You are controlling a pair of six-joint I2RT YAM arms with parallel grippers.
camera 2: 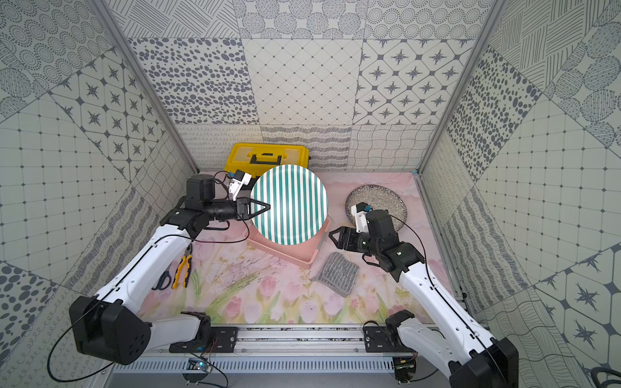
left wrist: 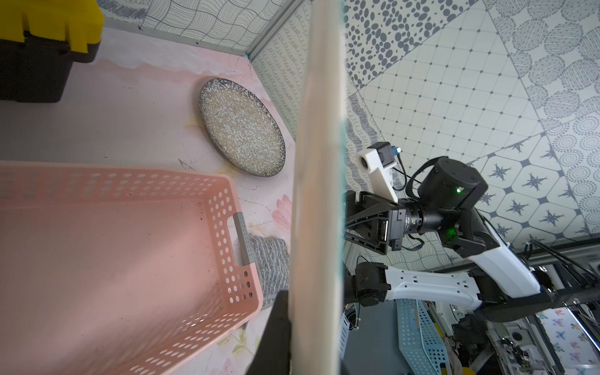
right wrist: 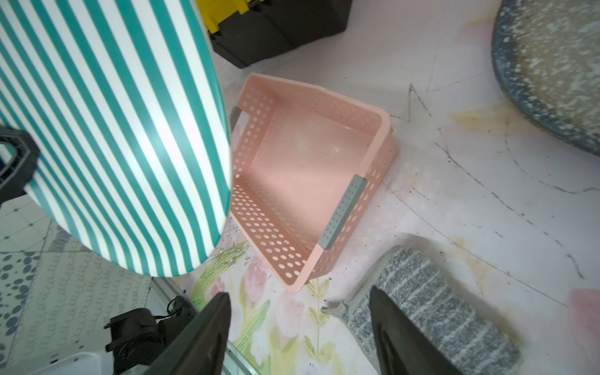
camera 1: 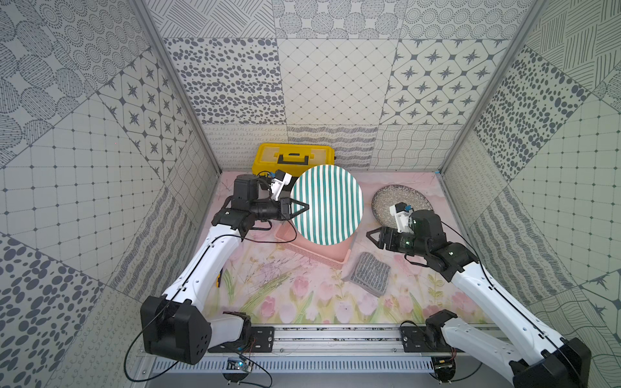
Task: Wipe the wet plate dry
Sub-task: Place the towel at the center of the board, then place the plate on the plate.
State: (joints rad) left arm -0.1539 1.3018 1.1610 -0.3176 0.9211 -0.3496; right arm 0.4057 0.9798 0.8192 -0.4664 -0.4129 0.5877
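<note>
Holding striped plate (camera 1: 327, 205) over basket (camera 1: 322, 257)
My left end effector (camera 1: 304, 207) clamps its 9 o'clock rim; my right end effector (camera 1: 371, 236), jaws apart, hangs near the cloth (camera 1: 369, 273).

No legible word, brand, number or sign to report. Just behind the left gripper (camera 1: 304, 206), on the black elbow housing (camera 1: 228, 212), a tiny pale mark, too small to read; same on the matching housing (camera 1: 450, 254) behind the right gripper (camera 1: 369, 235). Only teal stripes, no lettering, on the striped plate (camera 1: 327, 205) clamped between the left jaws. Nothing printed to make out on the yellow toolbox (camera 1: 294, 156) beyond them.
</note>
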